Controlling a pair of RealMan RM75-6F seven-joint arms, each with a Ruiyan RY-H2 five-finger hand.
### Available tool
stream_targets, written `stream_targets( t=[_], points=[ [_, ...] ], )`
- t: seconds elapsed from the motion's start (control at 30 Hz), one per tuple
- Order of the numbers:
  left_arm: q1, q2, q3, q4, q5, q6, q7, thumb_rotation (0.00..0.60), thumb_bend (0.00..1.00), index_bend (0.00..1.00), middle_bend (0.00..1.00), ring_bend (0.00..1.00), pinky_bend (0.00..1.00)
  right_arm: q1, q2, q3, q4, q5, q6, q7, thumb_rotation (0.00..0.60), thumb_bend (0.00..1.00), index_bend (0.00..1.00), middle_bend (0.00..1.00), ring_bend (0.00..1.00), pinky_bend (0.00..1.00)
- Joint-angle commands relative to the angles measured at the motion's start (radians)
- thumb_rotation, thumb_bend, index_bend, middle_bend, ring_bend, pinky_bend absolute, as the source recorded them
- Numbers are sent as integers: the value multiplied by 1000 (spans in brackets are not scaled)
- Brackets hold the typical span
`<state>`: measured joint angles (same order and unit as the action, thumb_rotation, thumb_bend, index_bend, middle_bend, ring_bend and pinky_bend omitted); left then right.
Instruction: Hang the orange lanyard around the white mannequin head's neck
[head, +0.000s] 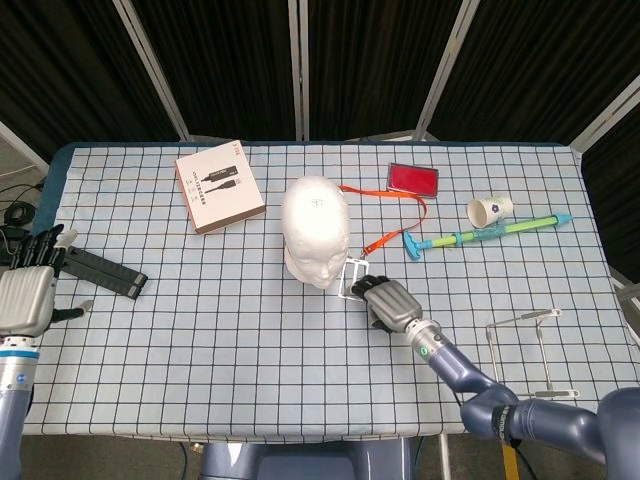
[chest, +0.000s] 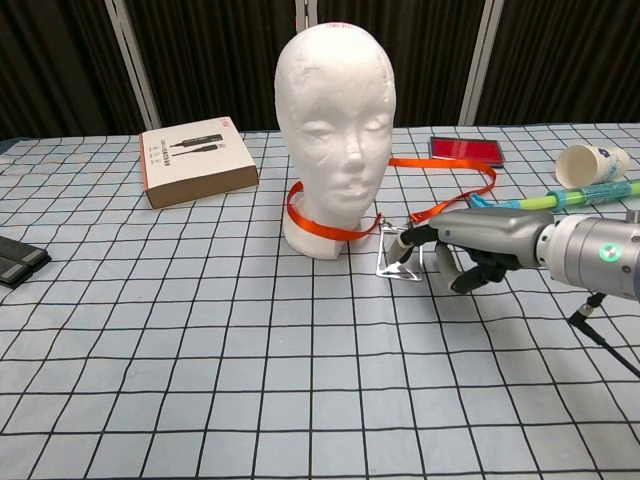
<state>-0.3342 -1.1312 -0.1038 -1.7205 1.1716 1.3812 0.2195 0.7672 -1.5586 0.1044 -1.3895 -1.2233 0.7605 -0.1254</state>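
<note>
The left hand (head: 25, 300) is held open at the table's left edge. The orange lanyard (chest: 330, 228) is looped around the white mannequin head (chest: 335, 120)'s base; its clear badge holder (chest: 397, 258) is touched by the right hand (chest: 470, 245), fingers (chest: 410, 240) partly curled, a grip unclear.

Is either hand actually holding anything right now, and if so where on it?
Nothing is clearly held. The right hand has a fingertip at the clear badge holder, but a grip cannot be told. The left hand holds nothing.

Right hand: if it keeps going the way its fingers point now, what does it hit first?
Probably the clear badge holder: the right hand has a fingertip at or nearly on its frame. Beyond that sits the white mannequin head. Contact itself is unclear from either view.
</note>
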Motion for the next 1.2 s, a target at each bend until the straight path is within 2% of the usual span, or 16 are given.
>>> stream_targets(
  t=[0.03, 0.67, 1.2],
  points=[
    [2, -2, -3, 1, 1, -3, 2, 600, 0, 0, 0, 0, 0, 1, -4, -5, -1, 4, -5, -5, 600, 1000, 243, 205, 134, 213],
    [15, -8, -22, 3, 10, -25, 8, 600, 0, 0, 0, 0, 0, 4, 12, -41, -91, -24, -32, 0, 600, 1000, 245, 208, 134, 225],
    [20, -8, -33, 3, 14, -37, 10, 600, 0, 0, 0, 0, 0, 10, 83, -91, -209, -55, -68, -16, 600, 1000, 254, 214, 133, 240]
  ],
)
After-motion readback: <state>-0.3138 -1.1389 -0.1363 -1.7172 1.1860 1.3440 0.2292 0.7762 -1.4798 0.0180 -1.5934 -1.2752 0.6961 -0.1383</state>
